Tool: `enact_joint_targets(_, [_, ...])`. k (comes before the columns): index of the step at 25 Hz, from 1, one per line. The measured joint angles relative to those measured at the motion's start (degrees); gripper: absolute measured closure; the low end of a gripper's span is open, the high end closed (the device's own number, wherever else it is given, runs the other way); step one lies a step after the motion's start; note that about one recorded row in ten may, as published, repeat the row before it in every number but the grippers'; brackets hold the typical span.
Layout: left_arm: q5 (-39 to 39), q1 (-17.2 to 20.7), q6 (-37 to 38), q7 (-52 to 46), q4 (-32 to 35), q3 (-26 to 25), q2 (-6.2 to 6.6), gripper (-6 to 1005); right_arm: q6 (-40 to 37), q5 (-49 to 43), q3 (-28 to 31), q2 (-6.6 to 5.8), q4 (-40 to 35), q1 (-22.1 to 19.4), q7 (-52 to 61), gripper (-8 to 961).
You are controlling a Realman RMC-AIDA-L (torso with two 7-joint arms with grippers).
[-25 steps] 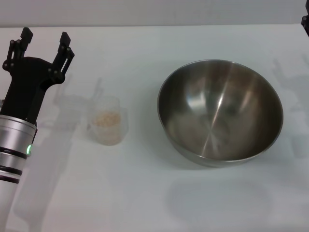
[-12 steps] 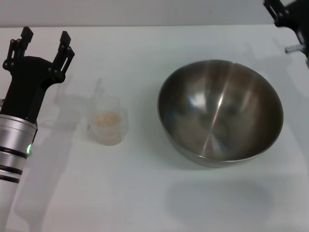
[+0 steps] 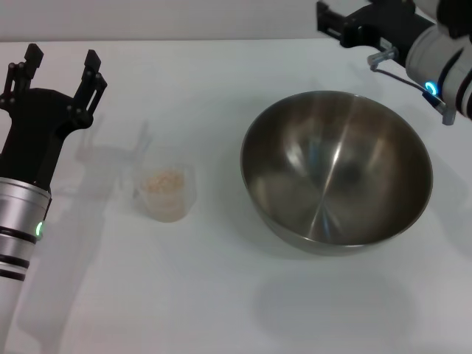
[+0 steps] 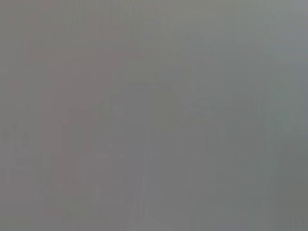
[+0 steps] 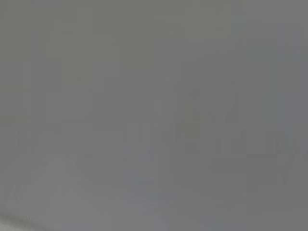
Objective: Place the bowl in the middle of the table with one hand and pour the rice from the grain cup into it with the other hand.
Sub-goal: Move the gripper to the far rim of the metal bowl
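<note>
The steel bowl [image 3: 335, 169] stands right of the table's [image 3: 221, 295] middle and is empty. The frosted grain cup [image 3: 166, 192] stands upright to its left with rice [image 3: 164, 182] inside. My left gripper [image 3: 62, 57] is open and empty, left of the cup and apart from it. My right gripper [image 3: 332, 22] reaches in from the far right, beyond the bowl's far rim and not touching it. Both wrist views show only blank grey.
The table's far edge [image 3: 184, 39] runs across behind both grippers. Bare white tabletop lies between the cup and the bowl and along the near side.
My right arm has come in from the far right corner and moved left beyond the bowl. My left gripper has shifted slightly left. The bowl and cup have not moved.
</note>
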Motion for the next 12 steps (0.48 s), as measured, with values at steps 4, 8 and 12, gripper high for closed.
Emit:
enact_joint_targets(4, [-0.08,0.01,-0.16,0.0,0.51,-0.07,0.0,187,20.89,0.02,3.54,-0.09,-11.02,0.91,0.1,159])
enact_joint_targets(8, [-0.11,-0.01,-0.05,0.0,0.95,-0.22,0.03,187,41.85,0.08,9.75,-0.13,-18.68,4.38,0.12,159])
enact_joint_targets(12, [-0.12,0.04,-0.01,0.0,1.02,-0.53,0.14,187,56.53,0.13,16.3,-0.12,-20.17,9.19,0.13,160])
